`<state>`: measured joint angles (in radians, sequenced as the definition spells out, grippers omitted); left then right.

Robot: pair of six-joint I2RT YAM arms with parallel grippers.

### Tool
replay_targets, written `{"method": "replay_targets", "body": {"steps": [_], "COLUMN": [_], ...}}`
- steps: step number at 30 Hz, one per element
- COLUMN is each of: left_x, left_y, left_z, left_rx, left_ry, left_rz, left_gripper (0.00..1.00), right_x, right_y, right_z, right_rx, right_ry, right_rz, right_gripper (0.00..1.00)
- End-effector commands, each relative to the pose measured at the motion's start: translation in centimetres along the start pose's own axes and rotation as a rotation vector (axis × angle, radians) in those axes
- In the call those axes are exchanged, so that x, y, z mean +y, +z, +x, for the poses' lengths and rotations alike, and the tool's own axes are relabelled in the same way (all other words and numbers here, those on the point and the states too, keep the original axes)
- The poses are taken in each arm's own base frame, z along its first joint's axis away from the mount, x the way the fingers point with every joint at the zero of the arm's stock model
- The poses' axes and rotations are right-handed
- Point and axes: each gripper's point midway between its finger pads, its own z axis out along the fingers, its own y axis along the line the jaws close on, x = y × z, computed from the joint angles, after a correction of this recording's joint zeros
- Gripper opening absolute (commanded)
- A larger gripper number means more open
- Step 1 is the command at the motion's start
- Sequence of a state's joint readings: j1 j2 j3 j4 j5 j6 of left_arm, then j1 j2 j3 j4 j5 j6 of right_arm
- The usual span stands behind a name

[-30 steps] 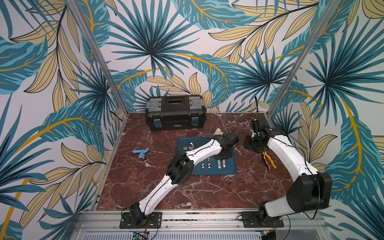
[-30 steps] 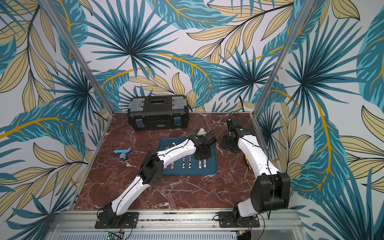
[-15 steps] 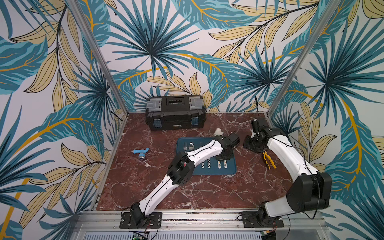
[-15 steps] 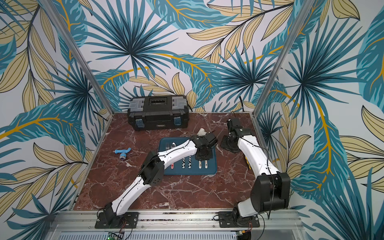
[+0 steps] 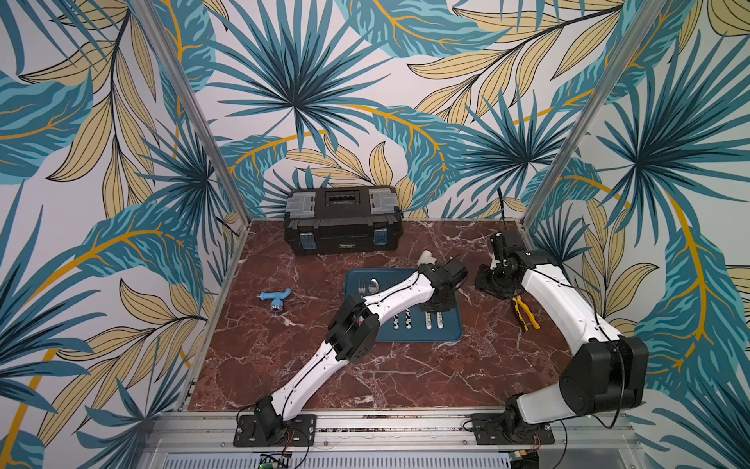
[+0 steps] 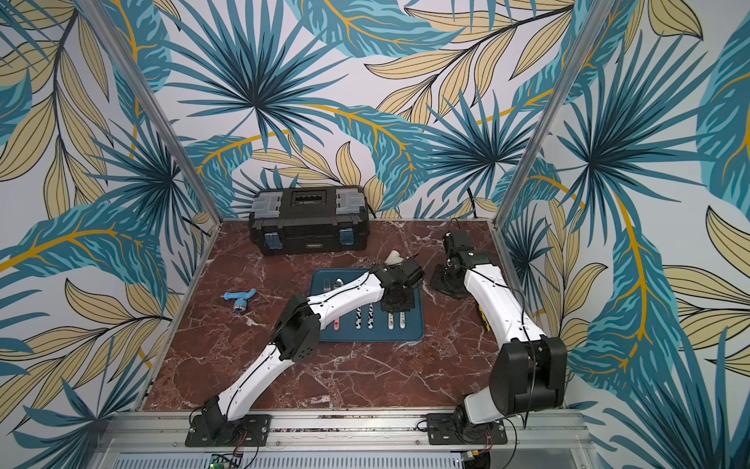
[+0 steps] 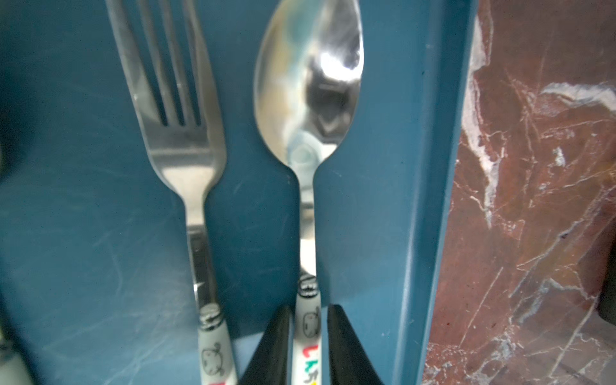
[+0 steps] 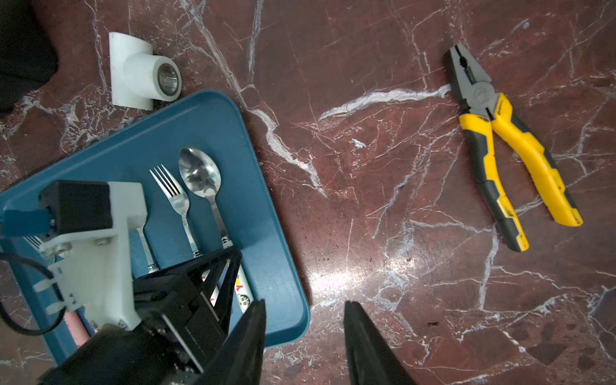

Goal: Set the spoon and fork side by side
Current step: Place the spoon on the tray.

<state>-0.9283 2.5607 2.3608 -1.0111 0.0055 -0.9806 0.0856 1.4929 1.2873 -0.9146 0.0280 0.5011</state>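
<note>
On the blue tray (image 7: 416,200), a metal spoon (image 7: 308,100) and fork (image 7: 180,140) with white cartoon-printed handles lie parallel, close together, the spoon nearest the tray's rim. My left gripper (image 7: 308,308) straddles the spoon's handle, its black fingers slightly apart with a thin gap beside the handle, so it is open. In the right wrist view the same spoon (image 8: 200,173) and fork (image 8: 173,193) lie beside the left gripper (image 8: 216,266). My right gripper (image 8: 305,303) hangs open and empty over the tray's corner and the marble. In a top view the left gripper (image 5: 438,306) covers the heads.
More cutlery (image 5: 401,320) lies on the tray's left half. A black toolbox (image 5: 343,219) stands at the back. A blue tap (image 5: 275,298) lies at the left, yellow pliers (image 8: 500,143) at the right, and a white pipe fitting (image 8: 140,71) behind the tray.
The left gripper's fingers have parted a little from the spoon's handle. Both arms stay almost where they were.
</note>
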Motion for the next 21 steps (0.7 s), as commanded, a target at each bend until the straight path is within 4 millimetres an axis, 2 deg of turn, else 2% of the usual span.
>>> {"method": "replay_targets", "body": {"steps": [1, 9, 15, 21], "left_x": [0.3, -0.6, -2.0, -1.9], "left_y": [1.0, 0.3, -1.5, -3.5], "left_z": [0.2, -0.2, -1.0, -1.8], "left_rx": [0.014, -0.001, -0.036, -0.086], "left_ry": [-0.008, 0.001, 0.036, 0.06], "left_rz": [-0.008, 0.028, 0.067, 0.047], "left_gripper": [0.28, 0.29, 0.32, 0.35], "right_x": [-0.2, -0.2, -0.2, -0.2], "right_y": [0.2, 0.3, 0.3, 0.3], "right_z": [0.6, 0.5, 0.5, 0.5], "right_rx": [0.013, 0.012, 0.012, 0.013], "right_ry": [0.004, 0.006, 0.006, 0.006], "right_rz": [-0.002, -0.001, 0.0, -0.003], "right_gripper": [0.46, 0.46, 0.46, 0.47]}}
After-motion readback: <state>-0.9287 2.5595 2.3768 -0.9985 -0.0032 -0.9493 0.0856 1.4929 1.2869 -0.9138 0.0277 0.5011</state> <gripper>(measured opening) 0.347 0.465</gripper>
